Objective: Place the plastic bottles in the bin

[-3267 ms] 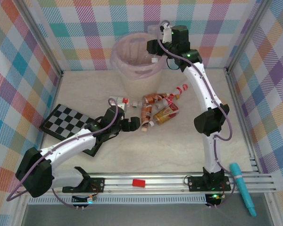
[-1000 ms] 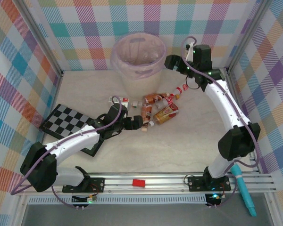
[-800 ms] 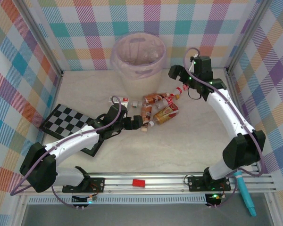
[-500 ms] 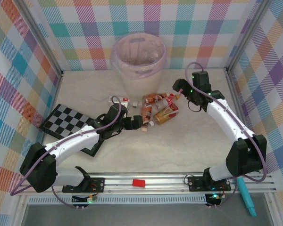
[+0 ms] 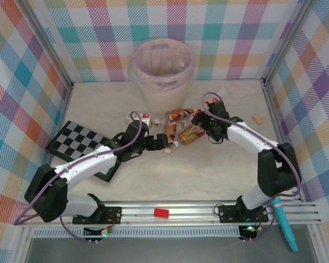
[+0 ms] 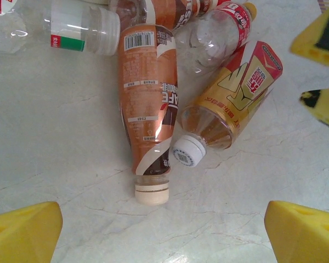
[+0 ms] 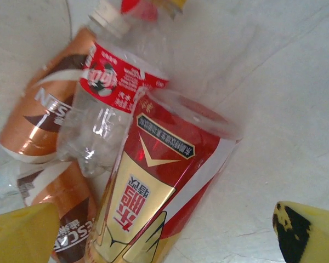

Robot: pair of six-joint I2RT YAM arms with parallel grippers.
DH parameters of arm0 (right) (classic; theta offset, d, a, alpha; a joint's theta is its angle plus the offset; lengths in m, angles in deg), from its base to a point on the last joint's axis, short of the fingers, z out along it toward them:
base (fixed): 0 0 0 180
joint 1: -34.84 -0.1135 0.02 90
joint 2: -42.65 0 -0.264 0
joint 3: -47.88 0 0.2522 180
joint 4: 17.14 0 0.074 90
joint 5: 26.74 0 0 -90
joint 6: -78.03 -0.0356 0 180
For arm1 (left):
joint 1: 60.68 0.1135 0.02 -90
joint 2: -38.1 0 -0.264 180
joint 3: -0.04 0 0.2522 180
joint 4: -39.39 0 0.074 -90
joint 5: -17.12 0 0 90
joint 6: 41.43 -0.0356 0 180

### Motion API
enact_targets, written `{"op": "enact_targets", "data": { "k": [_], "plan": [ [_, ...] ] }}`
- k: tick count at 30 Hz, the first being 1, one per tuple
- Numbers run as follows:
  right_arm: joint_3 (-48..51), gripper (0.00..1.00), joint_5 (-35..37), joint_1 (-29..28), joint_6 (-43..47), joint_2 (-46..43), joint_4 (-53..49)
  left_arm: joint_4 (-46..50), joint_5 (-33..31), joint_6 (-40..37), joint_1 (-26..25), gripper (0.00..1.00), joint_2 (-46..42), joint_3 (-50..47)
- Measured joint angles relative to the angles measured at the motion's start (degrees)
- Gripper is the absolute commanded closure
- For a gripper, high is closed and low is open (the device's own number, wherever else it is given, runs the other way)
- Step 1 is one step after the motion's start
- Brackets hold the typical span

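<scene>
B/w checkered board (image 5: 77, 141) flat on table (image 5: 208, 175), L side. Small beige bit (image 5: 257, 119) on table nr R wall. Red block (image 5: 161, 212) on front rail (image 5: 197, 207), ctr. Teal pen-like tool (image 5: 282, 223) front R corner. Plaid walls (image 5: 22, 82).

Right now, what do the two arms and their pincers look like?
The left arm and right arm have white links, black joints and a purple cable looping alongside. The left pincer and right pincer are black with yellow wedge-shaped fingers; a right finger has black patches.
</scene>
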Motion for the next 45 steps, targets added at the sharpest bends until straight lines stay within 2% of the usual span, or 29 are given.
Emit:
{"op": "enact_targets", "data": {
  "k": [13,22,27,37,45],
  "plan": [
    [0.1,0.02,-1.0,-1.4,-4.2,9.0,6.0,-0.1,0.0,0.0,0.0,0.05,0.0,-0.4],
    [0.8,0.21,-1.0,-1.4,-4.6,9.1,8.1,-0.1,1.1,0.0,0.0,0.06,0.0,-0.4],
    [1.1,0.29,-0.9,-1.4,-4.4,8.6,8.6,-0.1,1.5,0.0,0.0,0.06,0.0,-0.4],
    [2.5,0.39,0.6,-1.4,-2.4,0.9,5.3,-0.1,1.5,0.0,0.3,0.06,0.0,-0.4],
    [2.3,0.42,1.2,-1.4,1.1,-8.4,0.4,-0.1,2.6,-0.1,0.4,0.06,0.0,-0.4]
  ]
}}
